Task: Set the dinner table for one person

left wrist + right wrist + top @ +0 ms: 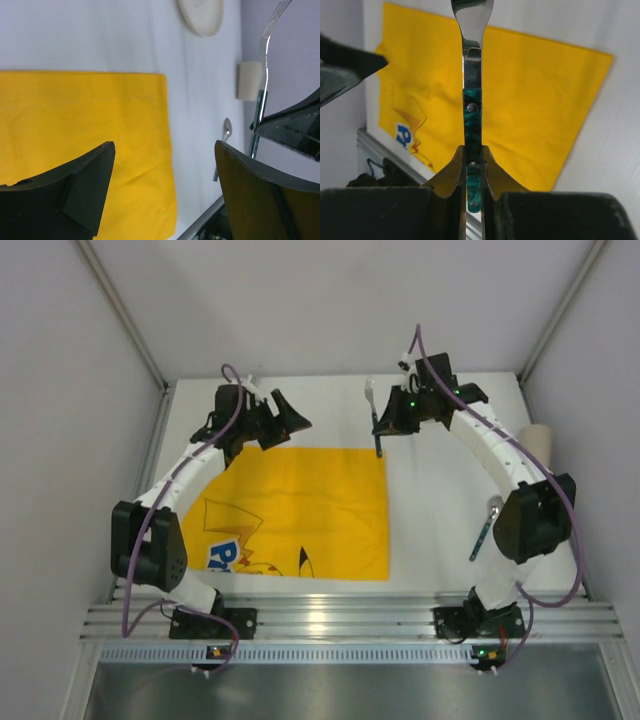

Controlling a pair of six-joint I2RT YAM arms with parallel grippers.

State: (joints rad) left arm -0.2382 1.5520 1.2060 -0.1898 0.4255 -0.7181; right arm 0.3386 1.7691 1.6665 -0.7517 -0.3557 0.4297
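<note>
The large flat white desk (430, 510) lies before both arms, carrying a yellow printed cloth mat (300, 510). The right fingers (459, 169) pinch a green-handled steel fork (472, 75) midway along its handle, above the mat's far right corner; it may swivel or slip. The left fingers (90, 175) gape wide and empty nearby, so a collision is possible.

Bright even light; soft shadows on dinner table (430, 515); rail (320, 625) glare
</note>
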